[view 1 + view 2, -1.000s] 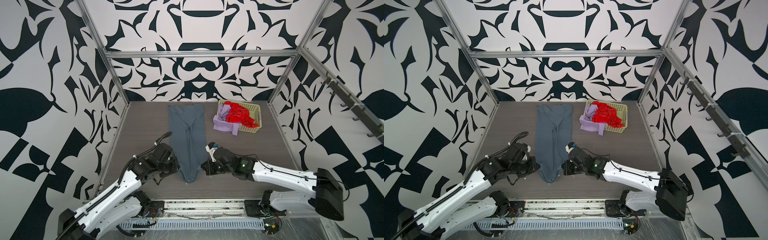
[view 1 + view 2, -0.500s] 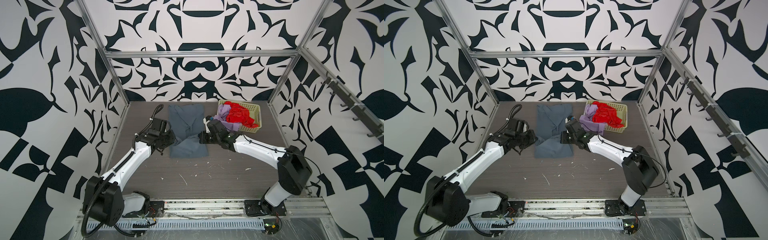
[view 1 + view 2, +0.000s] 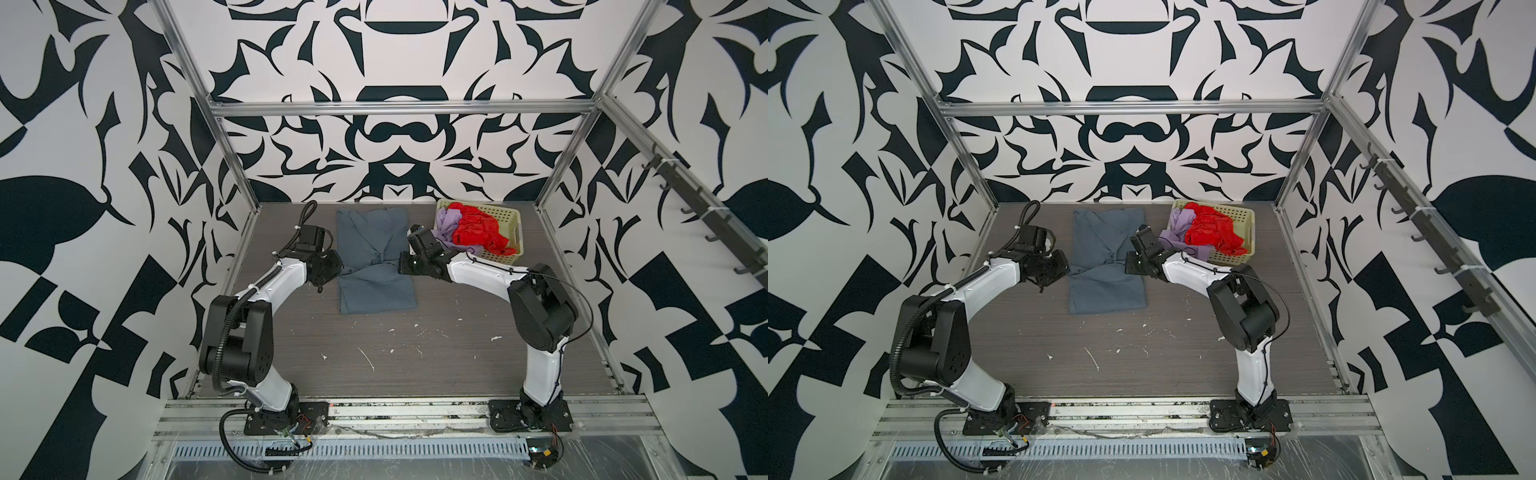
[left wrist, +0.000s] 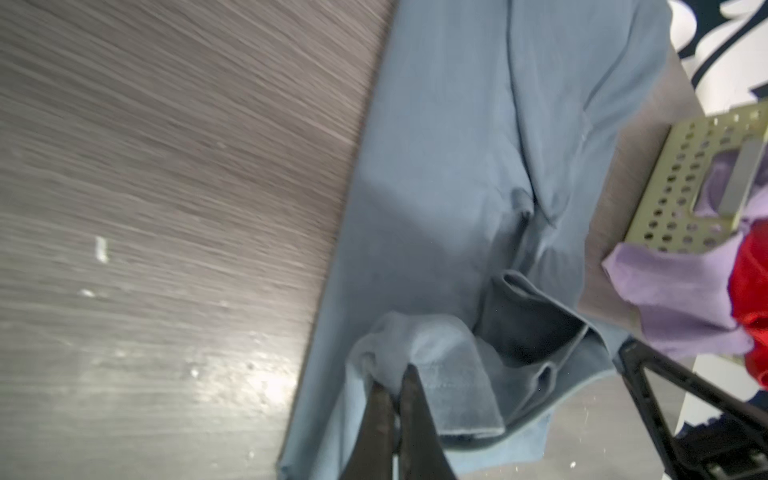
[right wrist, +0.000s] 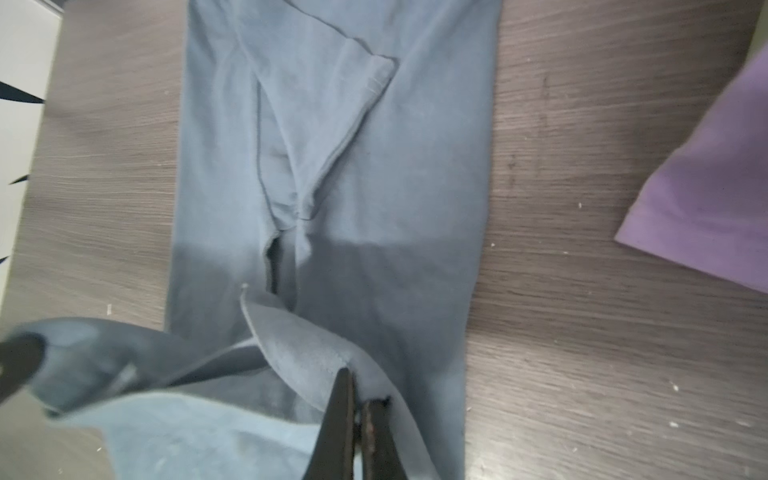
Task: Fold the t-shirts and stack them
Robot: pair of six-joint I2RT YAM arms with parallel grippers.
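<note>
In both top views the fingertips are buried under the black wrist housings, so the grip has to be read from the wrist cameras. The left gripper [image 4: 394,384] has its 2 jaws pressed together on a bunched hem corner of the slate blue-grey shirt [image 3: 376,286], and the right gripper [image 5: 356,392] is clamped just as tight on the opposite hem corner. Both wrist pictures are smeared, and the jaws run off the frame edge. A dark blurred shape at the edge of the right wrist view, wrapped in blue cloth, is too soft to name. The shirt lies at the back middle of the table [image 3: 415,353], folded into a narrow strip. Its near end is doubled over, with the lifted hem held above the strip's middle between the 2 grippers; whatever lies under that flap is covered. Over to the cream perforated basket [image 3: 510,217] at the back right: the red shirt [image 3: 473,232] is heaped inside, drooping over the near rim and hiding the basket's floor. The lilac shirt [image 3: 447,217] sits at the left end, spilling over the rim onto the table, partly behind the right arm. In the right wrist view only a cut-off corner of lilac shows.
</note>
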